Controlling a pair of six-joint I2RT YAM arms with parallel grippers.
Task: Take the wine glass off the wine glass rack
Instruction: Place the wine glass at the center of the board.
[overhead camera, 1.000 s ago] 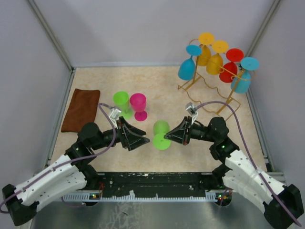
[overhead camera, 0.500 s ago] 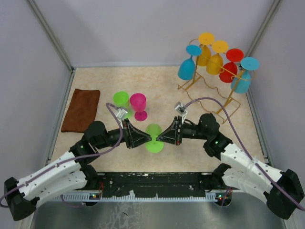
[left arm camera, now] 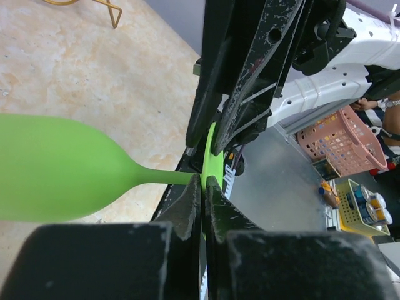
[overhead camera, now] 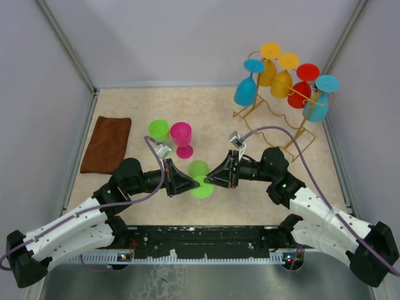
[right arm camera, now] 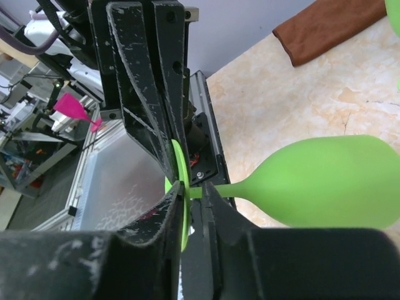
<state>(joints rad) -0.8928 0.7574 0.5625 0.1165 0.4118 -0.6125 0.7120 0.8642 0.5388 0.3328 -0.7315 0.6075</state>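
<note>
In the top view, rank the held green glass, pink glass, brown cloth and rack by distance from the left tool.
1. The green glass, gripped in the left tool.
2. The pink glass, just behind it.
3. The brown cloth, far left.
4. The wine glass rack, back right.

Wine glass: eight; wine glass rack: one; cloth: one.

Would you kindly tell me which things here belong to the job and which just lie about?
Job: tall golden wire rack; blue, yellow, red plastic glasses hanging on it; lime-green plastic wine glass at left hand, right hand.
Lying about: brown cloth; standing green glass; standing pink glass.
</note>
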